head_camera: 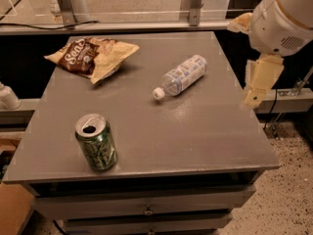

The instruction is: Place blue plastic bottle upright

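The blue plastic bottle [182, 75] lies on its side on the grey table [195, 141], right of the middle. Its white cap [158, 93] points to the front left and its base to the back right. It is clear with a pale label. My gripper [259, 80] hangs from the white arm [286, 13] at the table's right edge, to the right of the bottle and above table height. It is apart from the bottle and holds nothing that I can see.
A green soda can [96, 142] stands upright at the front left. A crumpled chip bag [93, 55] lies at the back left. Drawers [146, 204] run under the table top. A speckled floor [288, 199] lies to the right.
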`<act>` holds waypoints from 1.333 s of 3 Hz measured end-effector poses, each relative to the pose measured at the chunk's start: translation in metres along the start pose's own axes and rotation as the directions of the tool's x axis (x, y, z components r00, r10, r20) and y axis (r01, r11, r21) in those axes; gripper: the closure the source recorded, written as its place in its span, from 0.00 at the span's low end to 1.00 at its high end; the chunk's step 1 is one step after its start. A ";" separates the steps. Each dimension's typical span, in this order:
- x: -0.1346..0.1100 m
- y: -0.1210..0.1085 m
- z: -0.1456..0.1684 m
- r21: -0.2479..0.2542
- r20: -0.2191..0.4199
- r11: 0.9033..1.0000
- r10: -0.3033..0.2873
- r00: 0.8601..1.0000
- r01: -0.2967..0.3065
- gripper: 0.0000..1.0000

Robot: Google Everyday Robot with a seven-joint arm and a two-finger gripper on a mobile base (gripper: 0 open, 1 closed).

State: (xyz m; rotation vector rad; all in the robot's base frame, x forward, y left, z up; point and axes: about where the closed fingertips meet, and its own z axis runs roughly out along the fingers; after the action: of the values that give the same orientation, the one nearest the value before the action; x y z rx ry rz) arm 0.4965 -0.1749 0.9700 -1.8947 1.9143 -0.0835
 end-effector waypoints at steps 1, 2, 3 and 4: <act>-0.011 -0.024 0.019 0.016 0.024 0.993 -0.116 0.993 0.116 0.00; -0.017 -0.040 0.043 -0.005 0.032 0.971 -0.239 0.970 0.240 0.00; -0.024 -0.048 0.070 -0.047 0.056 0.931 -0.360 0.931 0.363 0.00; -0.036 -0.057 0.095 -0.076 0.092 0.881 -0.460 0.883 0.467 0.00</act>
State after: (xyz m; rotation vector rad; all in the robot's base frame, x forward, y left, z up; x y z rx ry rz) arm 0.5820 -0.1188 0.9139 -2.3539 1.4011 -0.0686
